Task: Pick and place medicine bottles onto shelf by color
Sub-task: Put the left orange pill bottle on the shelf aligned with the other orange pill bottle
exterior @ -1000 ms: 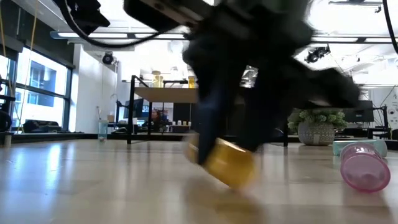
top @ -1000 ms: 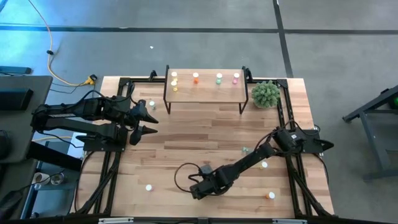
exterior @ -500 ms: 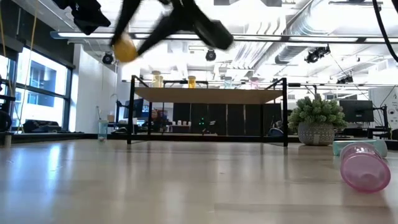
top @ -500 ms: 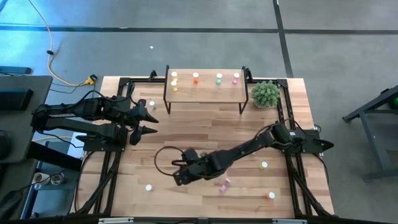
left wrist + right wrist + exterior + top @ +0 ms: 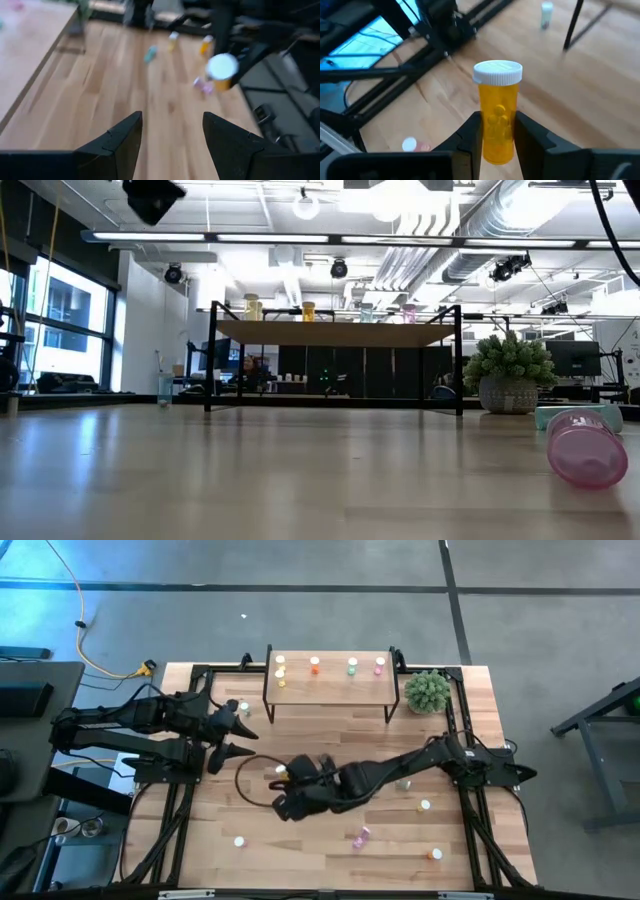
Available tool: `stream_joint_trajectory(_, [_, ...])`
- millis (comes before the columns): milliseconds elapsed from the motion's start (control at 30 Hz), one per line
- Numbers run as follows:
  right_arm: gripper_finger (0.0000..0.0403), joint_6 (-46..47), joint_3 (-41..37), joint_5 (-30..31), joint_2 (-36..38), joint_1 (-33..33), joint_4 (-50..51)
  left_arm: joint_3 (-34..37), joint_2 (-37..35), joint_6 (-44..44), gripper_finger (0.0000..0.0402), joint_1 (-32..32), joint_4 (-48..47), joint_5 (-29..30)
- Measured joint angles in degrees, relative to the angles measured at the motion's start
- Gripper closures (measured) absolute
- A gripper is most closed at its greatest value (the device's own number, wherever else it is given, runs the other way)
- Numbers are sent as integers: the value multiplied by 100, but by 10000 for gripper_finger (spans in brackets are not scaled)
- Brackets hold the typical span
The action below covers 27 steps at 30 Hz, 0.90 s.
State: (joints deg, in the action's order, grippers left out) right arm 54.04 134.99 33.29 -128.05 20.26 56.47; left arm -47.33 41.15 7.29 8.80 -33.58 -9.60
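Yellow bottle (image 5: 497,117) now off the table, white cap up, clamped at its lower half between the right gripper's (image 5: 496,137) narrow-set fingers. A second ago down near the table's front edge, tilted; half a second ago lifted; now carried over mid-table, just short of the left arm, as the high view shows it (image 5: 281,771). Gone from the low view altogether, where it showed near mid-frame before. Seen also from the left wrist, ahead of that arm's own fingers (image 5: 220,71).

Meaning for the task, as a judgement: pick done, carry under way, placing still to come. Shelf (image 5: 330,690) at the table's far edge, with one row of bottles on it: yellow ones at its left end, then orange, green, pink. Likely target beside the yellow pair (image 5: 281,667).

Left gripper (image 5: 240,732) waiting at the table's left side, jaws half open, empty.

Loose ones still on the table: pink bottle (image 5: 585,446) lying on its side, orange one (image 5: 436,854) near the front right corner.
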Motion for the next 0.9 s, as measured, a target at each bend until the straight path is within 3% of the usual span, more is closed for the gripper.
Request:
stream_joint_trajectory(267, [323,-1550,-10,-639,417,-452,-649,0,0,0,202,0,1221,-201])
stream_joint_trajectory(667, [323,-3321,-34,-1710,1042,-1209,-1196,0,20,0,202,24,1954,-160])
stream_joint_trajectory(900, [323,-3905,-39,-2700,1211,-1583,-1274,0,164,7,202,23,3152,420])
